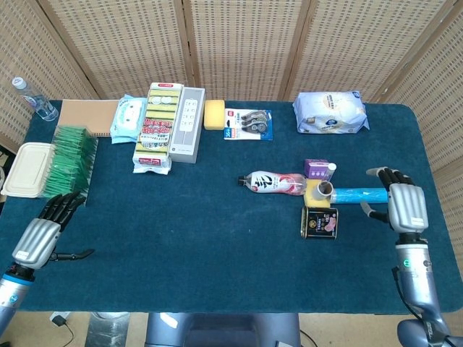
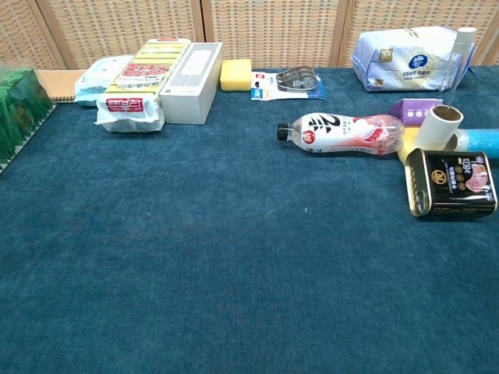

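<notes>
Dark blue cloth covers the table [image 1: 217, 246]; most items rest on it.

Right hand [image 1: 404, 206]: at the right edge, back of the hand facing up, fingers loosely spread and slightly curled, nothing between them. It is at the right end of the blue tube [image 1: 362, 194]. Whether the thumb touches the tube cannot be told from the head view, and the chest view does not show the hand.

Blue tube: lies flat, pointing left to right, right of centre. Its left end meets a cardboard roll [image 2: 439, 125] in a tight cluster:
- black tin [image 2: 454, 183] just on the near side
- purple box [image 1: 316, 168] just on the far side
- pink-and-white bottle [image 1: 273, 183] on its side to the left

Left hand [image 1: 40, 235]: at the near left corner, fingers stretched out side by side, thumb out to one side, holding nothing. The nearest item is the green pack [image 1: 72, 160], just beyond the fingertips and apart from them.

Far edge: a wipes pack [image 1: 330, 111] at the right and stacked boxes at the left, well apart from both hands.

Progress, judged: no hold is made. The tube lies level in its cluster and both hands are empty, so closing on it and lifting it are not yet done.
</notes>
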{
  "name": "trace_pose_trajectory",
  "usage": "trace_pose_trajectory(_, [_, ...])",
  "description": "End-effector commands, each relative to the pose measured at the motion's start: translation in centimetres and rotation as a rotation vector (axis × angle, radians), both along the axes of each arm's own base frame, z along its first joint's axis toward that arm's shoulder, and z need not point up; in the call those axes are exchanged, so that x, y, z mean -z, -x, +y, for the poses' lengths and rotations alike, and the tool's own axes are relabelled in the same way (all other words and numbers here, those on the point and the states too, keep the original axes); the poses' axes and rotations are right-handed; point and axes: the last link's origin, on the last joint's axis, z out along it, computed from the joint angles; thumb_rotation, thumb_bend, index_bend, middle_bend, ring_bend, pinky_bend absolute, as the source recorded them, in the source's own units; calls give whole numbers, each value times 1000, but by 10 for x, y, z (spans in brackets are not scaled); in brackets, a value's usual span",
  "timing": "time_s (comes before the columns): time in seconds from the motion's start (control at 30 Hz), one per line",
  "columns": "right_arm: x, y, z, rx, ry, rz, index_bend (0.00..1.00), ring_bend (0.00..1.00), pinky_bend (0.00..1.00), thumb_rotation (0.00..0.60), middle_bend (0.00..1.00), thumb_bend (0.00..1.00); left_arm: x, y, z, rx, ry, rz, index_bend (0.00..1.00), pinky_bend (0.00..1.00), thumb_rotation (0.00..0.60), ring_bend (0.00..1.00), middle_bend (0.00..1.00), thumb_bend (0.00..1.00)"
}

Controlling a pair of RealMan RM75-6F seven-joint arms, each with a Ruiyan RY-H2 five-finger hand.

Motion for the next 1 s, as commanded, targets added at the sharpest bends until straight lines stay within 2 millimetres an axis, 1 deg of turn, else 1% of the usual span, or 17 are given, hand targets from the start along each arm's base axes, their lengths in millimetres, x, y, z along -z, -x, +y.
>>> trace_pose_trajectory(0.03, [-4,9,22,28,-17,-22,283,276,303,600,304,279,-1,-1,1,5,1,0,0,32,379,0,0,0])
trace_pose_trajectory(0.17, [-6,22,53,70,-43,0,283,277,295,600,306,280,-5,-1,5,8,-10,1,0,32,371,0,0,0])
trace_pose_trajectory(0.3, [-7,30,82,87,-76,6,283,280,289,600,313,280,-11,-2,6,12,-32,-9,0,32,374,0,0,0])
trace_pose_trajectory(0.47, [-14,39,118,116,-56,38,286,283,289,600,317,281,-22,-1,6,16,-74,-24,0,32,377,0,0,0])
trace_pose_trajectory(0.63, [-13,53,137,150,-78,110,286,283,289,600,318,281,-26,1,7,11,-90,-20,0,32,373,0,0,0])
trace_pose_trajectory(0.73, [-11,57,144,164,-84,124,286,282,289,600,318,281,-28,2,7,12,-98,-16,0,32,375,0,0,0])
trace_pose_trajectory(0.83, [-9,56,146,157,-85,129,286,283,289,600,318,281,-30,2,6,8,-99,5,0,32,378,0,0,0])
trace_pose_trajectory(0.87, [-8,52,145,135,-81,123,286,283,289,600,318,281,-31,5,5,-3,-98,34,0,32,378,0,0,0])
trace_pose_trajectory(1.0, [-5,50,144,122,-83,124,286,282,289,600,318,281,-31,5,1,-21,-74,74,0,32,379,0,0,0])
